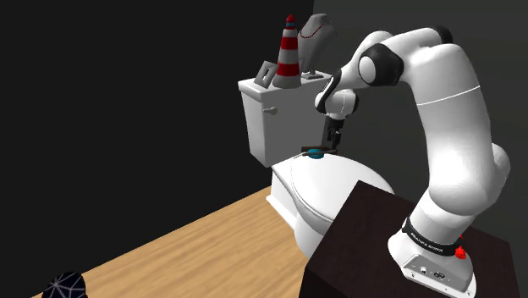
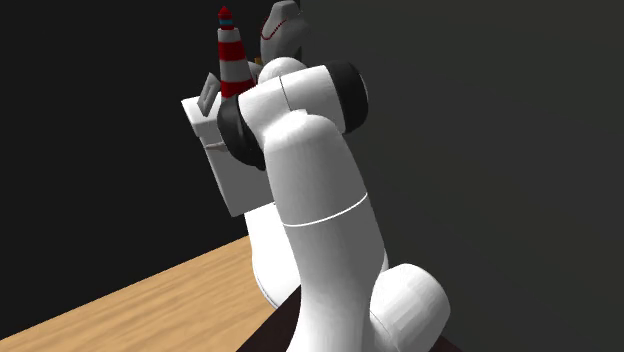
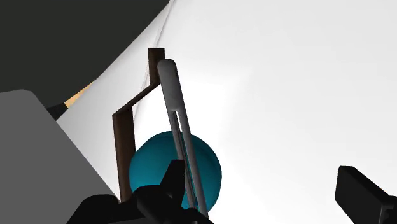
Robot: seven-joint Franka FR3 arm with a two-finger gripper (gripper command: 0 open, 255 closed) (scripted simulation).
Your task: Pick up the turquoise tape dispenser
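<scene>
**A:** where's the turquoise tape dispenser [image 1: 316, 153] at?

**B:** on the closed toilet lid [image 1: 338, 182], back edge. The gripper [image 1: 332, 140] hangs right over that edge, fingers [image 3: 362, 197] spread wide, gripping nothing.

**A:** why spread?

**B:** to straddle it, I'd guess. The dispenser's hugging one finger though, so it probably needs centering before the squeeze.

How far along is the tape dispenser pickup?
Approach looks done: the claw hovers low over the toilet lid. In hand: alignment; the claw is open, dispenser beside one finger, not clasped. Left: centre, close, lift.
</scene>
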